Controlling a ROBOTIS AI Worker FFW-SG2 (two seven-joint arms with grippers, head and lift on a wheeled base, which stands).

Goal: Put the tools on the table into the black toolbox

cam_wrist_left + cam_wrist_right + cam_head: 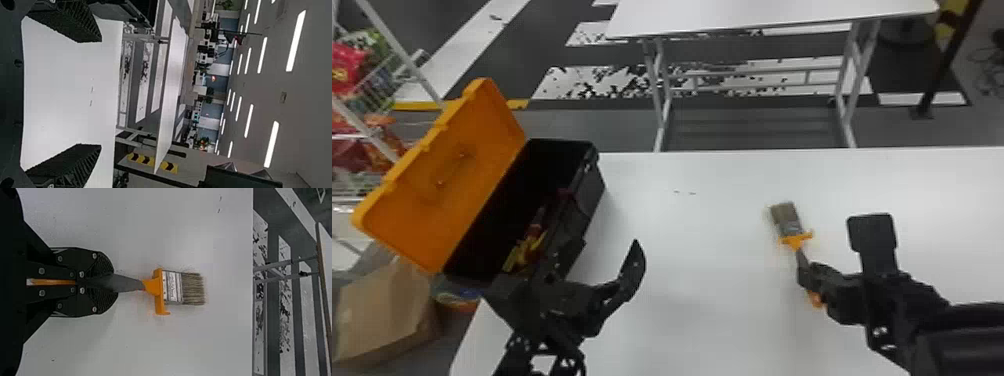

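The black toolbox (590, 192) stands at the table's left with its orange lid (452, 175) raised; tools with yellow and red parts (529, 245) lie inside. Beside the toolbox's near right side, my left gripper (607, 252) is open with nothing held; the left wrist view has the same gripper (101, 93), fingers wide apart. Right of the table's middle, my right gripper (804, 275) is shut on the handle of a paintbrush (788, 222). In the right wrist view this gripper (111, 283) grips the grey and orange handle, and the brush (172, 286) points its bristles away from the fingers.
The white table (702, 250) extends between the two arms. Beyond it stands another white table (762, 12). At the far left are a wire rack (382, 75) with coloured packets and a brown paper bag (382, 310).
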